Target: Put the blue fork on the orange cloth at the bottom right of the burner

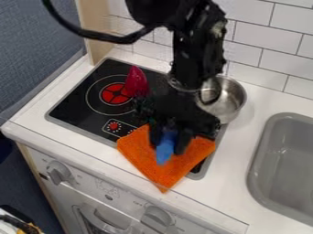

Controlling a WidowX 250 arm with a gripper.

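Note:
The black gripper (169,142) hangs over the orange cloth (147,160), with the blue fork (164,150) between its two fingers. Part of the fork sticks out below the fingertips, over the middle of the cloth; its upper part is hidden by the gripper. The cloth lies flat at the front right of the black burner top (76,103), covering its corner area and reaching past its front edge onto the white counter. Whether the fork touches the cloth, I cannot tell.
A metal pot (229,101) stands at the back right, beside and partly behind the arm. A dark red object (136,82) is on the burner top, left of the arm. To the right is a grey sink (258,157); knobs line the stove front below.

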